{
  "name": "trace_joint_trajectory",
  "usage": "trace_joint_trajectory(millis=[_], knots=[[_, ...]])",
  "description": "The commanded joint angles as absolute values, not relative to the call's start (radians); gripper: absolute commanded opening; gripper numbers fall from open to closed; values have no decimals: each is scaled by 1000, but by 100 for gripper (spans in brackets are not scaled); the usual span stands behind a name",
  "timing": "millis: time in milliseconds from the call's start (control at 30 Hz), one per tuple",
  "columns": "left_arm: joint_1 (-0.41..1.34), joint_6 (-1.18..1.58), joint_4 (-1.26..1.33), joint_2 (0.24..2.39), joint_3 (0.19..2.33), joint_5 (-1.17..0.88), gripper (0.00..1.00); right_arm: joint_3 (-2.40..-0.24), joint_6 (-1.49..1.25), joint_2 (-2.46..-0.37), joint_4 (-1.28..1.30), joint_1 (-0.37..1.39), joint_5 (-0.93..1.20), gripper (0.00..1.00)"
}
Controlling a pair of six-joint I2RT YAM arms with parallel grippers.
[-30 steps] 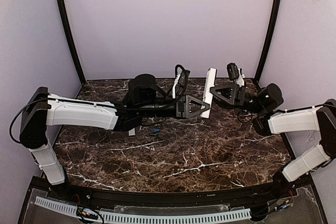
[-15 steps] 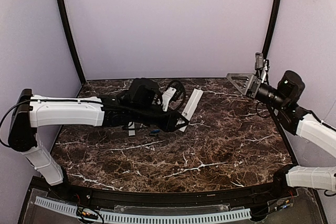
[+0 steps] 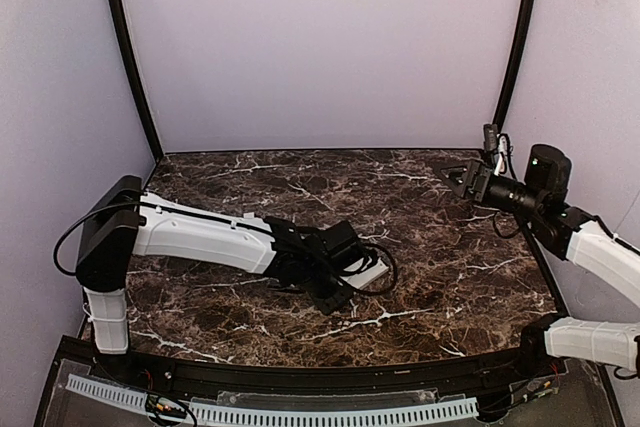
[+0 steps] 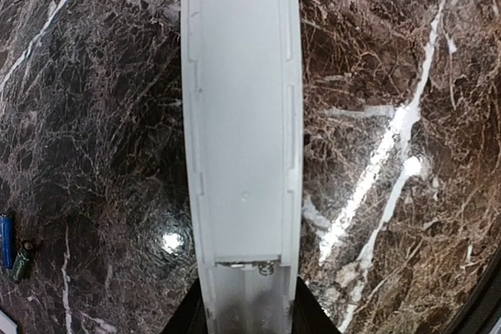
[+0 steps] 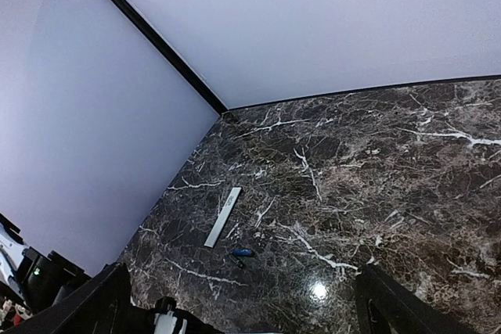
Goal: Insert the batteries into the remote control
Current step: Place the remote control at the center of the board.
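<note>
Remote control point(image 4: 241, 115): slim white bar, one end pinched between the fingers of the left gripper point(image 4: 246, 317), held low over the marble surface point(image 3: 450, 277) near its front middle. Batteries point(image 4: 6, 242): we count one blue cell and one darker cell, lying close together on the surface, apart from the remote control. Right gripper point(image 3: 452, 172): raised at the far right, jaws spread wide, holding nothing.

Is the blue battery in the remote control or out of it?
Out: the blue battery lies on the table, apart from the remote control.
</note>
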State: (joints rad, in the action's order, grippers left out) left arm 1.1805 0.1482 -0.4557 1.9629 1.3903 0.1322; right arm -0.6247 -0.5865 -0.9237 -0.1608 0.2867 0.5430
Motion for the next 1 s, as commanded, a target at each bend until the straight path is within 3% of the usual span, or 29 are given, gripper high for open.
trace_joint_trajectory(millis=[0,467,700,967], knots=[[1197,115,-553,2015,1478,227,12,-603,-611,-921,-199,253,582,99],[1213,79,-621,2095,1564,217,23,-597,-654,-1021,-327,204,726,98],[1213,80,-654,2099,1606,132,37,-607,-668,-1079,-372,189,779,99],[1212,111,-703,2142,1668,108,37,-615,-671,-1092,-376,175,796,99]])
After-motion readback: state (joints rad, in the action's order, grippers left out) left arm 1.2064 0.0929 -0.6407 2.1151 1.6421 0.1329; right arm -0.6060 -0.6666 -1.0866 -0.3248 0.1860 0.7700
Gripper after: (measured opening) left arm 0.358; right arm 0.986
